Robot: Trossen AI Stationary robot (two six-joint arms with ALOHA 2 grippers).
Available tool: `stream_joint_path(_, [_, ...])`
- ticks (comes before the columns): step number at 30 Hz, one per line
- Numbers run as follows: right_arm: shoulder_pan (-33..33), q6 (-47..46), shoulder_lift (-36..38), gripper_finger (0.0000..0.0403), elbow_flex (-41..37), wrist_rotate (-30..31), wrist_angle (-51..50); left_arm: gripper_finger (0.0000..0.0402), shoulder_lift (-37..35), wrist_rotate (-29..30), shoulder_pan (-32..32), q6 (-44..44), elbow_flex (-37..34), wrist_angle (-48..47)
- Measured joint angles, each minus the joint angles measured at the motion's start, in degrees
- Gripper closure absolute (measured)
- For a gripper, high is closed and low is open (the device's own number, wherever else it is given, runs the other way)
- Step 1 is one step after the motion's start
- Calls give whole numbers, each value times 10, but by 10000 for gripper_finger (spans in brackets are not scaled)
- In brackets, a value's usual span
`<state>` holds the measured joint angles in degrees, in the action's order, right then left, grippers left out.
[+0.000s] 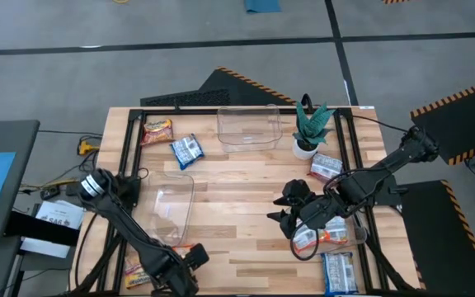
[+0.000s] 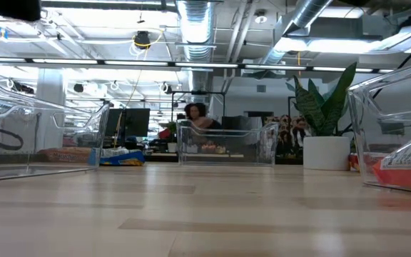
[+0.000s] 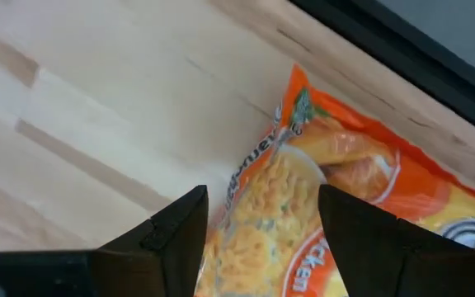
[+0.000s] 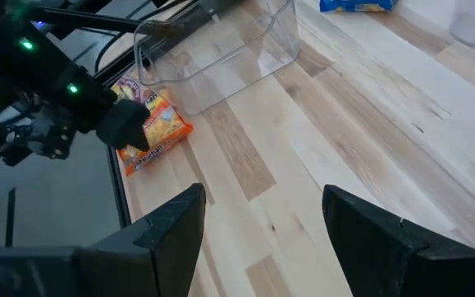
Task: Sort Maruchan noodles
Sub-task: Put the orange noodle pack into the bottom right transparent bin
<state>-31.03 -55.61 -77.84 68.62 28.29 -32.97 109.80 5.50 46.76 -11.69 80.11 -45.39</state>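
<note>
Nearest, left hand (image 1: 190,262): low at the worktop's (image 1: 237,173) front-left corner, arm folded back from its base at the left edge, fingers (image 3: 171,235) spread apart over an orange Maruchan chicken packet (image 3: 320,206); nothing is gripped.
Orange packet: flat on the wood, right by the worktop's dark front edge, between the left fingers as the left wrist view shows it.
Right hand (image 1: 283,216): hovering right of centre, arm stretched in from the right edge and bent at the elbow, fingers (image 4: 171,227) parted and empty, pointed toward the left hand.
Right-side bin (image 1: 332,235): clear, just beside the right hand, with a red-and-white packet (image 1: 316,239) in it.
Blue packet, front right (image 1: 339,272): on the worktop near the front edge.
Middle bin (image 1: 171,206): clear, left of centre.
Packet by the plant (image 1: 326,167): lying just beside the potted plant (image 1: 310,128).
Far bin (image 1: 248,128): clear, at the back edge.
Far-left packets: a blue-and-white one (image 1: 187,150) and a yellow-red one (image 1: 157,130), near each other, apart.
</note>
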Motion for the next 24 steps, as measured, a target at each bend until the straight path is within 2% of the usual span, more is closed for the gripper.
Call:
stream_joint_path(9, [0,2,0,132,0,0,0,187,0,-30,-3,-2,-27,14])
stream_joint_path(12, [0,1,0,132,0,0,0,203,0,-33,-2,-2,-28,13])
stream_joint_path(15, [0,-1,0,132,0,0,0,246,0,-42,-3,-2,-28,12])
stream_joint_path(21, [0,-5,0,132,0,0,0,382,0,-62,-3,7,-29,13])
stream_joint_path(24, [0,-5,0,132,0,1,0,397,0,-66,-5,20,-29,15])
